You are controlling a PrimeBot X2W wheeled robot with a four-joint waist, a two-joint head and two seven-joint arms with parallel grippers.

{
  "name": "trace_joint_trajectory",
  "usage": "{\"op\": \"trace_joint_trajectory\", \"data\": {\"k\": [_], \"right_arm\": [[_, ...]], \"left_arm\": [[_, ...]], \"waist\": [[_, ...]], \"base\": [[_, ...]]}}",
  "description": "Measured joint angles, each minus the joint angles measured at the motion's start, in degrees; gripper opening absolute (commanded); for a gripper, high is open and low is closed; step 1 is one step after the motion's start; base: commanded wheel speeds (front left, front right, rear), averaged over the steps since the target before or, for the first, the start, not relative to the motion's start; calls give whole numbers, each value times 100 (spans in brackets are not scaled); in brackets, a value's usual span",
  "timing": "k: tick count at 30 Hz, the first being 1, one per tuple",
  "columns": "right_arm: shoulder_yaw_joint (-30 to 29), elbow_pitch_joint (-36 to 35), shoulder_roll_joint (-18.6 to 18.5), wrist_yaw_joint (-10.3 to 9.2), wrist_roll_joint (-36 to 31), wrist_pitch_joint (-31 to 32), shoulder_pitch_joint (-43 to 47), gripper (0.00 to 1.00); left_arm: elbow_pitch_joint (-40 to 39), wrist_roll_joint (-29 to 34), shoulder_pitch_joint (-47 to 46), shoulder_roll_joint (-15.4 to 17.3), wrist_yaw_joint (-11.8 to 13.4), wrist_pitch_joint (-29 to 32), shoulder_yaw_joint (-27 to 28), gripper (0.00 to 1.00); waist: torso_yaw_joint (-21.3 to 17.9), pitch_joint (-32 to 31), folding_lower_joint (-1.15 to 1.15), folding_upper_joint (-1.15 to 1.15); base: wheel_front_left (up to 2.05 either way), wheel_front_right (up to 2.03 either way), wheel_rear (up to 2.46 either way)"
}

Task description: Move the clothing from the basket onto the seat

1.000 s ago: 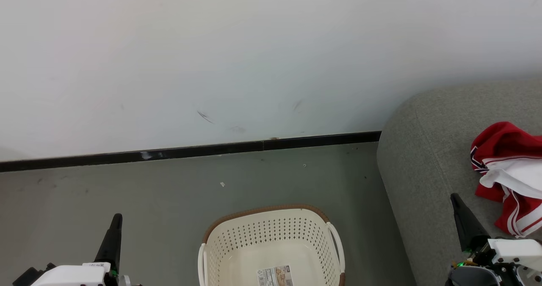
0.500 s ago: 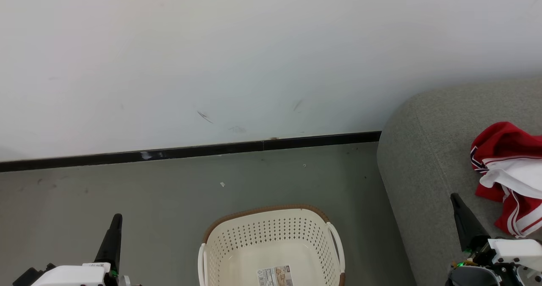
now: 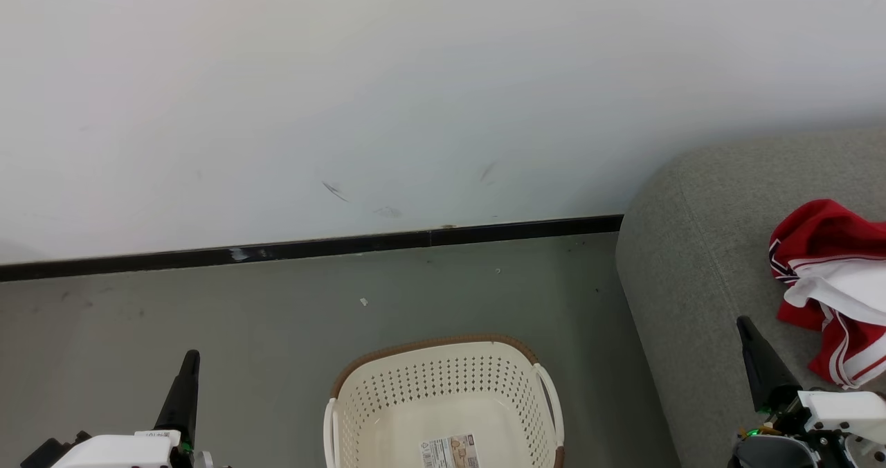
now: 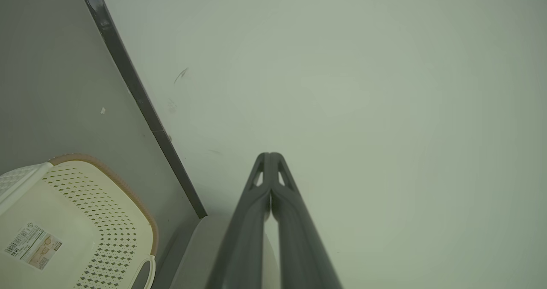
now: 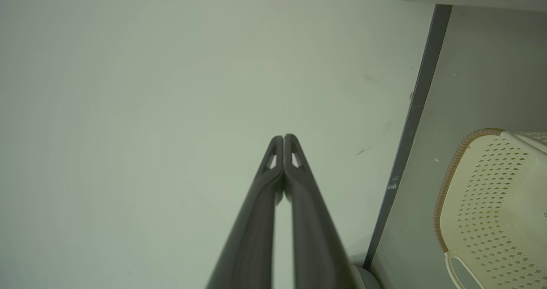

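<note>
Red clothing on seat, cream basket

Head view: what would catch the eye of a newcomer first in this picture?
The crumpled red-and-white sports clothing lies on the large light-grey fabric seat at the right edge. The cream oval plastic basket with perforated sides and brown rim stands on the grey floor at bottom centre, with a label sticker on its bottom.

Floor carries the basket (cream); seat carries clothing.
</note>
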Motion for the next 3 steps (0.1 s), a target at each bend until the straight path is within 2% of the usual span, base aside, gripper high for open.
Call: {"op": "trace_joint_trajectory", "data": {"k": [3], "right_arm": [[-2,0,1,0,0,1,-1,0]], "left_arm": [[2,0,0,0,0,0,0,0]], "waist": [[0,0,0,0]], "base": [[0,0,0]]}}
